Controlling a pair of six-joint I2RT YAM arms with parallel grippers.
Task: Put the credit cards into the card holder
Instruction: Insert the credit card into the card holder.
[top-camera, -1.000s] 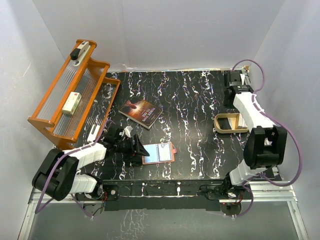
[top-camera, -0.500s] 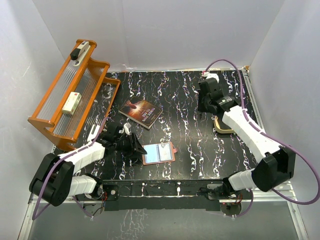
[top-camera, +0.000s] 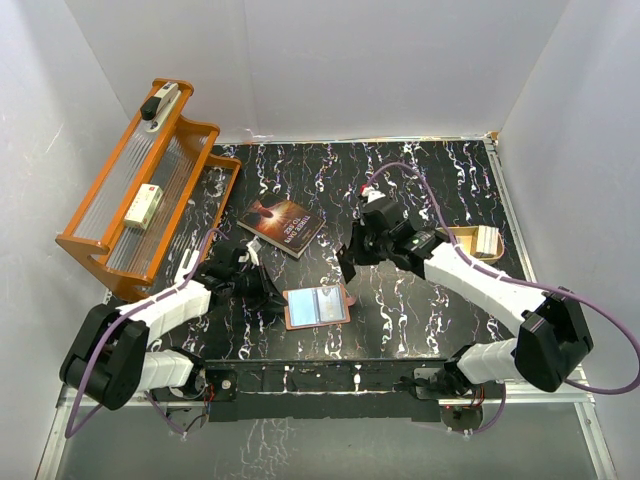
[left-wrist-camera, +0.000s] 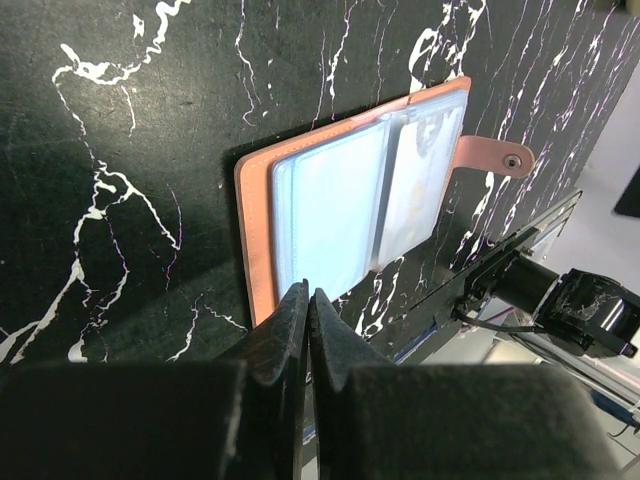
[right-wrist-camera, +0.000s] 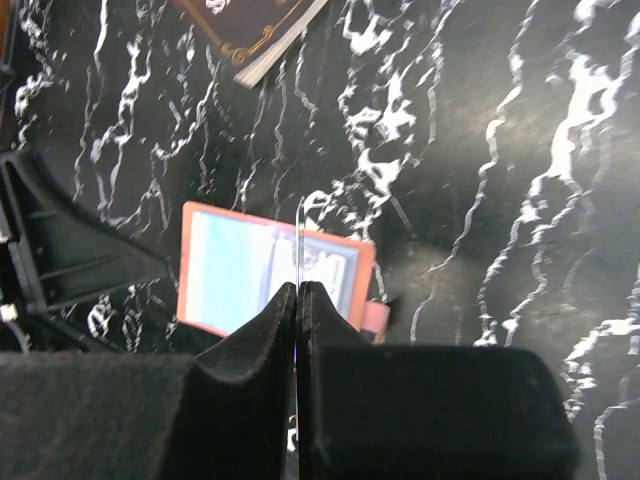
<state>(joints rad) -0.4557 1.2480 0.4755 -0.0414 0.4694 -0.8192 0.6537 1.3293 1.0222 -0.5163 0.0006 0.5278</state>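
The card holder (top-camera: 317, 306) lies open on the black marbled table, reddish-brown with clear pockets showing pale blue, its snap tab (left-wrist-camera: 495, 158) pointing right. My left gripper (top-camera: 272, 300) is shut, tips at the holder's left edge (left-wrist-camera: 255, 240), with nothing seen between them. My right gripper (top-camera: 348, 266) hovers just behind the holder, shut on a credit card (right-wrist-camera: 299, 235) seen edge-on as a thin line above the card holder (right-wrist-camera: 240, 270). The card's face is dark.
A dark paperback book (top-camera: 283, 225) lies behind the holder to the left. An orange rack (top-camera: 140, 200) holding a small white box stands at the far left. A beige tin (top-camera: 470, 238) sits at the right, partly behind the right arm.
The right arm has swung from the back right corner to just behind the card holder. The left gripper has closed at the holder's left edge.
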